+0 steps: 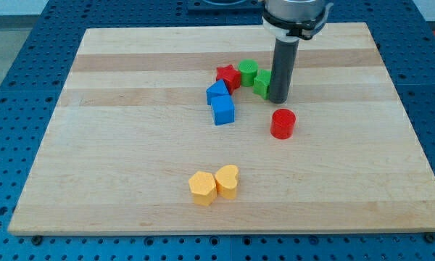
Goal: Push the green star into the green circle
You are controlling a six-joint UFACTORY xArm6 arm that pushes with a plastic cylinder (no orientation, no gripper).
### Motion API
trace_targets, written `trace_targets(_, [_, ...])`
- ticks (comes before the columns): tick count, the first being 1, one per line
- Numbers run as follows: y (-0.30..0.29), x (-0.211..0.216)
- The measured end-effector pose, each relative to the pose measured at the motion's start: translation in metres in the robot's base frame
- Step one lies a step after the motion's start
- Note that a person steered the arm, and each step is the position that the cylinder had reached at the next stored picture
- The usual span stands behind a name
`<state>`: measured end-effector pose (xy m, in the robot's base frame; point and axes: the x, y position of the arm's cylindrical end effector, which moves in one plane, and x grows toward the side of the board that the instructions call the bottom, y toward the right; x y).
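Rod hangs vertical from the view's top, my tip (278,99) on the board, pressed against the right side of the green star (262,83). No jaws on this rig, just a bare rod. Star is partly hidden behind the rod; its points and long axis can't be made out. Green circle (248,72) sits touching the star's upper left, red star (228,76) just left of that. Red cylinder (283,123) lies just below the tip, apart.
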<state>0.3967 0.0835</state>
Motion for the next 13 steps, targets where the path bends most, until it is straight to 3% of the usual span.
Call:
trace_targets(10, [-0.004,-0.009])
trace_targets(12, [0.053,-0.011])
trace_targets(13, [0.059,-0.052])
